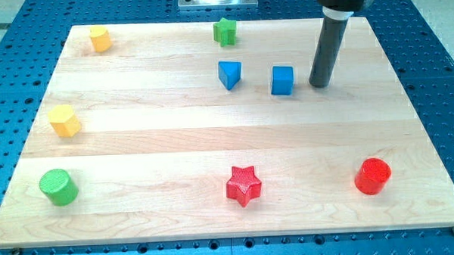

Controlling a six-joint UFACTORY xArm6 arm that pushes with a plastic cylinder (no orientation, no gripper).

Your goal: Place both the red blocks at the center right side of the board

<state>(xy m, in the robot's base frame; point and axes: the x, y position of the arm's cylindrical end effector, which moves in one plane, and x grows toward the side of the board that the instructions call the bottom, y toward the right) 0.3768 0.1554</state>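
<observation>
A red star block lies near the view's bottom, at the middle of the wooden board. A red cylinder block stands at the bottom right. My tip rests on the board in the upper right area, far above both red blocks. It is just to the right of a blue cube, with a small gap between them.
A blue triangular block sits left of the blue cube. A green star is at the top middle. A yellow block is at the top left, a yellow hexagon at the left, a green cylinder at the bottom left.
</observation>
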